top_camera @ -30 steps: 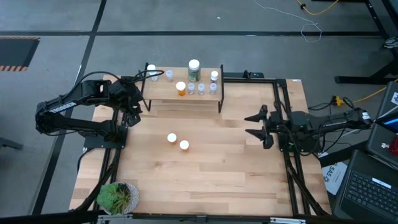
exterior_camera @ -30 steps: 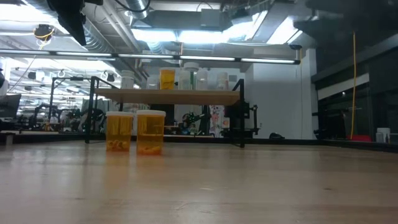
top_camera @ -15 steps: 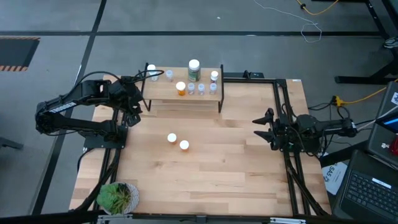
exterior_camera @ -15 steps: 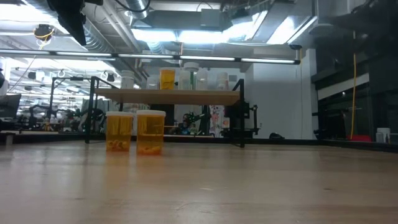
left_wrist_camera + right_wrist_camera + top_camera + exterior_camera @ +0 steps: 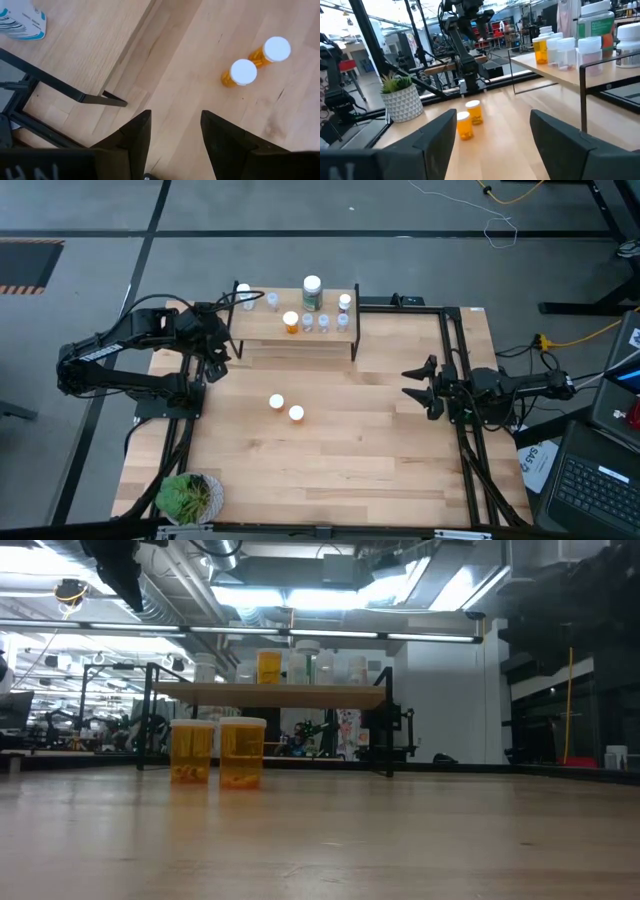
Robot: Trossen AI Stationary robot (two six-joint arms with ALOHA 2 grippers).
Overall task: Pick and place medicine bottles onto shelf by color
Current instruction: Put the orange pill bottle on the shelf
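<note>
Two orange bottles with white caps (image 5: 277, 402) (image 5: 296, 413) stand upright on the tabletop near its middle; they also show in the low view (image 5: 191, 751) (image 5: 241, 752). The shelf (image 5: 262, 330) stands at the far edge and bears one orange bottle (image 5: 291, 322), a larger greenish bottle (image 5: 312, 292) and several small clear ones (image 5: 324, 323). My left gripper (image 5: 214, 364) is open and empty beside the shelf's left end. My right gripper (image 5: 408, 383) is open and empty near the table's right edge, pointing toward the two orange bottles.
A green potted plant (image 5: 190, 498) stands at the table's near left corner. Black frame rails (image 5: 452, 360) run along the table's right side under my right arm. Bare tabletop lies between the two orange bottles and my right gripper.
My right gripper has drawn back a little toward the table's right edge and stays open. The bottles and my left arm have kept still.
</note>
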